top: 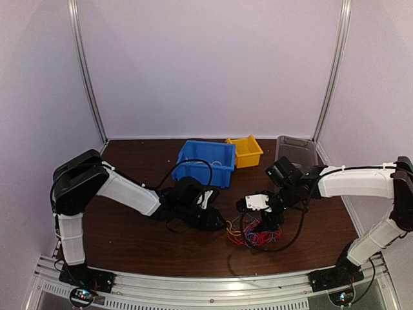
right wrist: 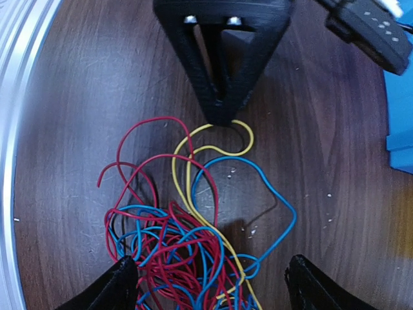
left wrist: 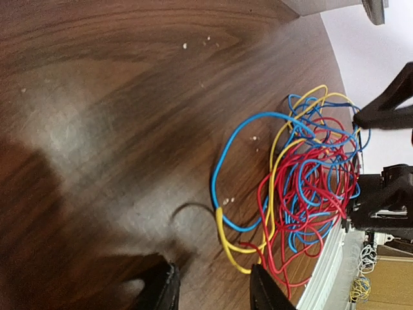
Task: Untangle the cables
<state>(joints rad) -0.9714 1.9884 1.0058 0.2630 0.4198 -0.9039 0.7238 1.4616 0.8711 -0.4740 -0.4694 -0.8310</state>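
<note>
The cables lie as one tangle of thin red, blue and yellow strands on the dark wood table, between the two grippers. In the left wrist view a yellow loop and a wide blue loop trail out of the tangle toward me. My left gripper is open; the yellow loop's end lies against the tip of its right finger, with bare wood between the fingers. My right gripper is open wide and hangs over the tangle, which lies between its fingers. Its strands look untouched.
A blue bin, a yellow bin and a clear grey container stand along the back of the table. A metal rail runs along the near edge, close to the tangle. A thick black arm cable droops beside the wires.
</note>
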